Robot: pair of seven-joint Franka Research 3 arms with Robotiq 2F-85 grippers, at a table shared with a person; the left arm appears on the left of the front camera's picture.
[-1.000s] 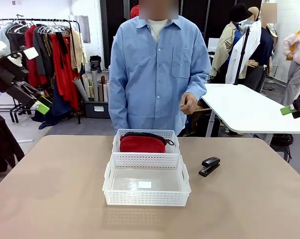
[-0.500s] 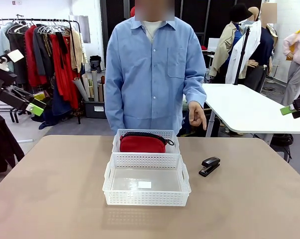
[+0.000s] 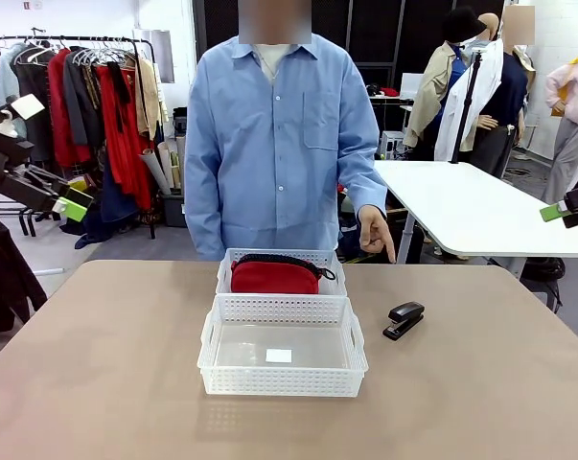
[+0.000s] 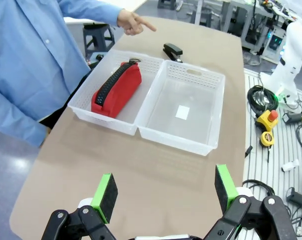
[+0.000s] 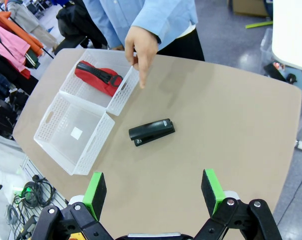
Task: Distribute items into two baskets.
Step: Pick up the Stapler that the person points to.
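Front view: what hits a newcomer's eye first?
The red pouch lies in the far white basket, while the near basket is bare apart from a small white label. The black stapler sits on the table right of the baskets, and the person's hand points a finger down towards it.

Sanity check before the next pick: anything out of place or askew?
Nothing spilled or damaged. The stapler lies loose and askew on the table, right of the near basket, which is empty. The red pouch sits in the far basket.
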